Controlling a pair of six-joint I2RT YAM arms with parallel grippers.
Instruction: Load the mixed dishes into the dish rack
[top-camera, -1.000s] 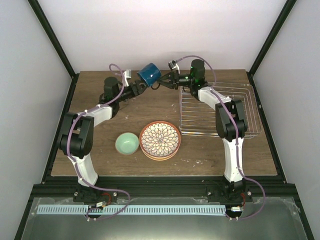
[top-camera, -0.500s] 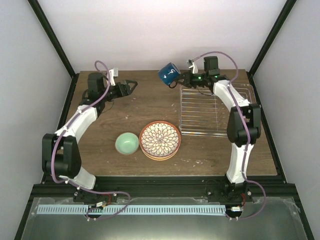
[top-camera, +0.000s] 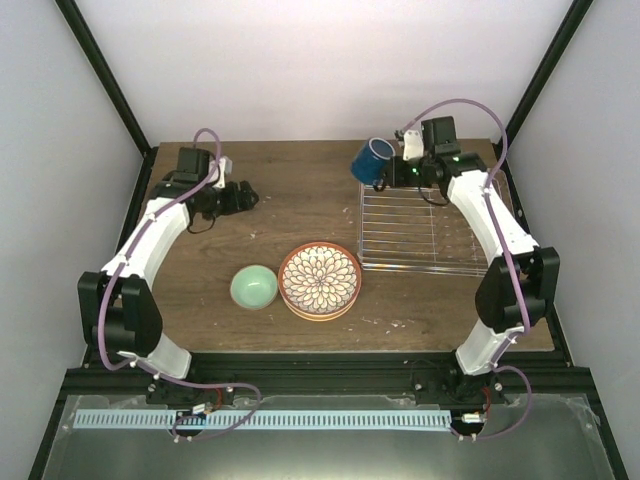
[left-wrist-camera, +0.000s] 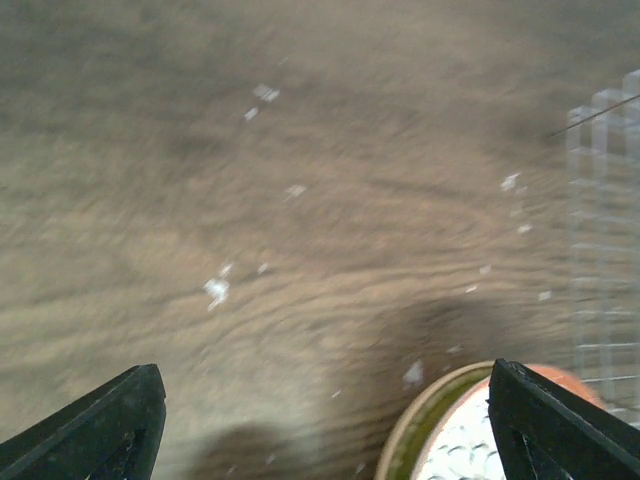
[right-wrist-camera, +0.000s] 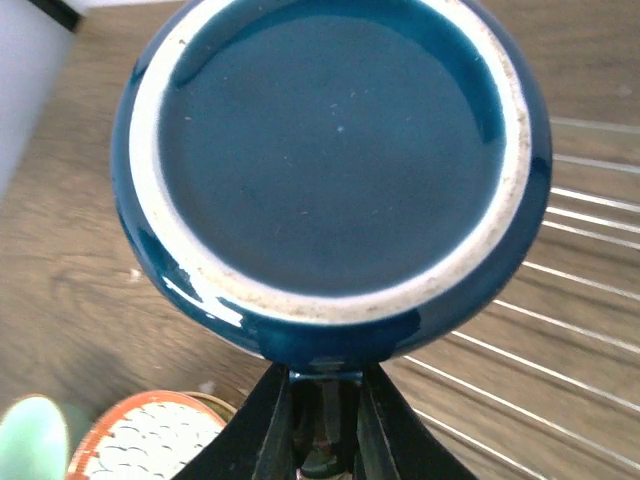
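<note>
My right gripper is shut on the handle of the dark blue mug and holds it in the air over the far left corner of the wire dish rack. In the right wrist view the mug's base fills the frame above my right gripper, with rack wires behind. The stacked flower-pattern plates and the mint-green bowl sit on the table's front middle. My left gripper is open and empty at the far left; the left wrist view shows a plate edge below it.
The wooden table is walled by black frame posts and white panels. The rack shows at the right edge of the left wrist view. The bowl and plates show at the bottom left of the right wrist view.
The mug has passed from between both grippers to the right one alone, which carried it right to the rack's far left corner. The left arm has drawn back to the left.
</note>
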